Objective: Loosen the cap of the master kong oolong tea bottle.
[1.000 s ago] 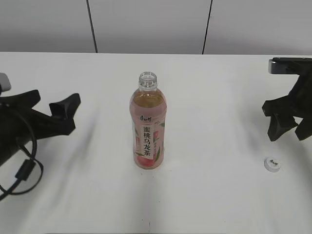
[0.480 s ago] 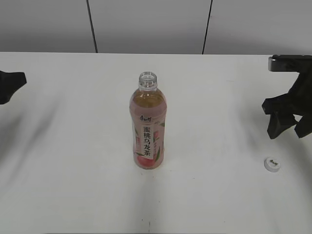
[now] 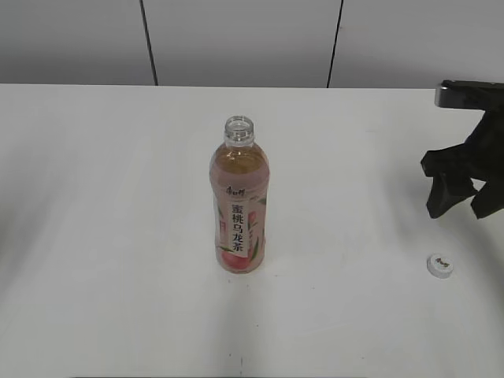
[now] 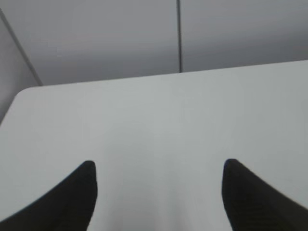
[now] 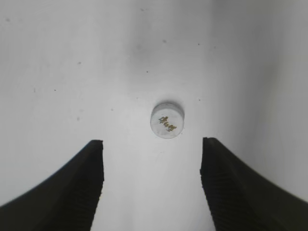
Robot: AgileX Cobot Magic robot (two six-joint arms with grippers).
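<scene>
We see the cap (image 5: pixel 167 121) lying on the surface just below our right gripper (image 5: pixel 151 185) (partly open, empty), well right of the upright bottle (image 3: pixel 239 205).

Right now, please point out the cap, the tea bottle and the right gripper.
cap (image 3: pixel 440 265), exterior view, on its top face
tea bottle (image 3: pixel 239 213), exterior view, on its label
right gripper (image 5: pixel 151 180), right wrist view, midway between its open fingertips
</scene>
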